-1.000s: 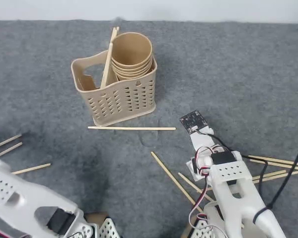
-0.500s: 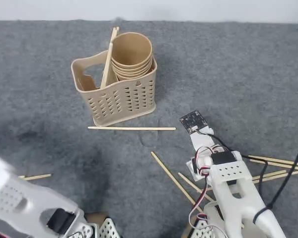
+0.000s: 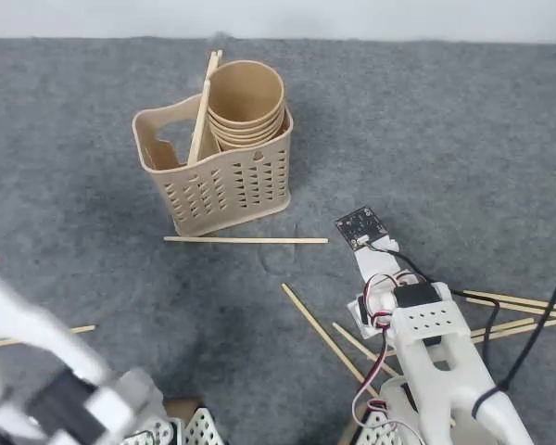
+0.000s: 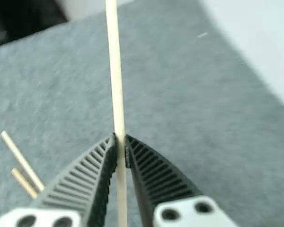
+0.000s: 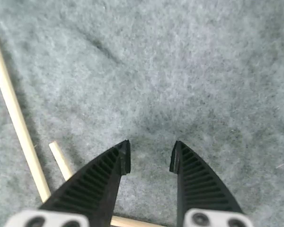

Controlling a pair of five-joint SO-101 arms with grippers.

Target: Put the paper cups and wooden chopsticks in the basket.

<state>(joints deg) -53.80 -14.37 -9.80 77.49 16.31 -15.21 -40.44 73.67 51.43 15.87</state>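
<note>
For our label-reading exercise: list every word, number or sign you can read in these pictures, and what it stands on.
No text can be read.
The basket, paper cups, chopsticks and grey mat show no print.
Any marks on the small circuit board are too small to read.

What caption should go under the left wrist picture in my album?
The left pincer clamps one wooden chopstick over the grey mat.
</note>
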